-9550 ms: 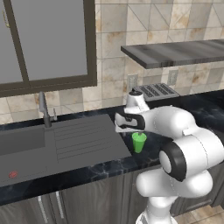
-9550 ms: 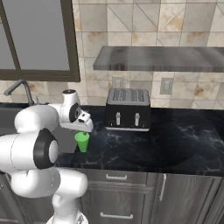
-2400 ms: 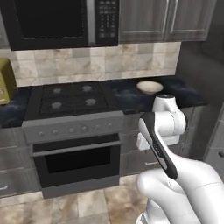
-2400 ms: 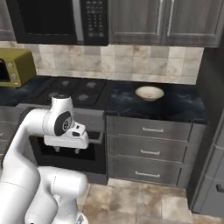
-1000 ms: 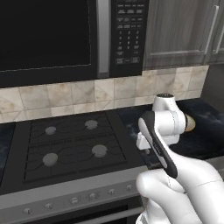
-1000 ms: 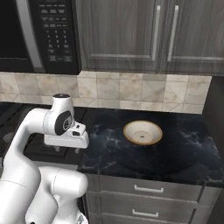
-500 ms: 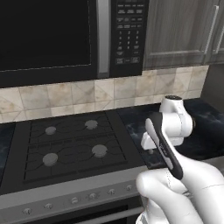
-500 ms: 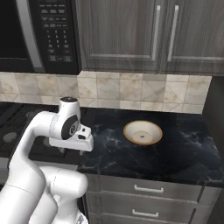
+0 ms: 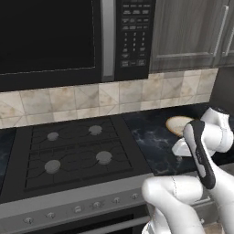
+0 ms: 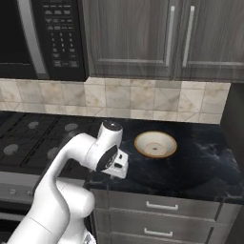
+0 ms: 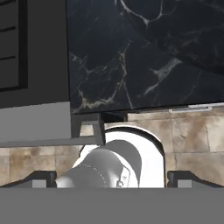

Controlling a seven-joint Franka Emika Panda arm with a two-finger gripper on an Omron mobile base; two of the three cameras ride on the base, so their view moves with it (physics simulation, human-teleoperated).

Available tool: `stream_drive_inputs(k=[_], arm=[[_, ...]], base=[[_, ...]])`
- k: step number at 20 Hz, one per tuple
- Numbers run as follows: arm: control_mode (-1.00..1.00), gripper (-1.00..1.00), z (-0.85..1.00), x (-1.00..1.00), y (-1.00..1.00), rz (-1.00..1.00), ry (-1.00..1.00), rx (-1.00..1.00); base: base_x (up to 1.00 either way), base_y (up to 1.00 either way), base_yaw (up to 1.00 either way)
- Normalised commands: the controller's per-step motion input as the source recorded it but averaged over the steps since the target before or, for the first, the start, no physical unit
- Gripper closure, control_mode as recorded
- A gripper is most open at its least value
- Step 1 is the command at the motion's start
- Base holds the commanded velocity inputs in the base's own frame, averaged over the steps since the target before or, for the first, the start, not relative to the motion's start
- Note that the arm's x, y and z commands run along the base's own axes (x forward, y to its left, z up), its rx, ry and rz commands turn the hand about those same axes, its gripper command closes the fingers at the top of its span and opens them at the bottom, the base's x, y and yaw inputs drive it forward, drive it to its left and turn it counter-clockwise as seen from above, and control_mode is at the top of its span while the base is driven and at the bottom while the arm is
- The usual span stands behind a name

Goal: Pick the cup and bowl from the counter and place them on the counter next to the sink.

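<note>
Resting on the black marble tabletop (image 10: 200, 167) right of the gas stove (image 9: 73, 155), tan bowl (image 10: 155, 144), fingers (image 11: 41, 178) spread wide and empty, poised over the tabletop's front edge, apart from the bowl.

Microwave (image 9: 68, 39) above black gas stove (image 9: 73, 153) — grey cabinets (image 10: 157, 38) alongside.

Counter (image 10: 200, 167) glossy black veined marble; bowl (image 10: 155, 144) smooth glazed ceramic; cabinets (image 10: 157, 38) matt grey-brown wood.
</note>
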Motion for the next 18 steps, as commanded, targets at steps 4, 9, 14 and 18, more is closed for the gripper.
stream_drive_inputs(k=[4,9,14,18], arm=[[-1.0,-1.0,0.01,0.07,-0.62,-0.2,-0.01,0.03],[-1.0,-1.0,0.0,0.31,-0.71,-0.31,0.0,0.0],[-1.0,-1.0,0.0,0.35,-0.6,-0.34,-0.02,0.03],[-1.0,-1.0,0.08,0.38,-0.45,-0.28,-0.1,0.07]], base=[[0.0,0.0,0.0],[0.0,0.0,0.0],[0.0,0.0,0.0],[0.0,0.0,0.0]])
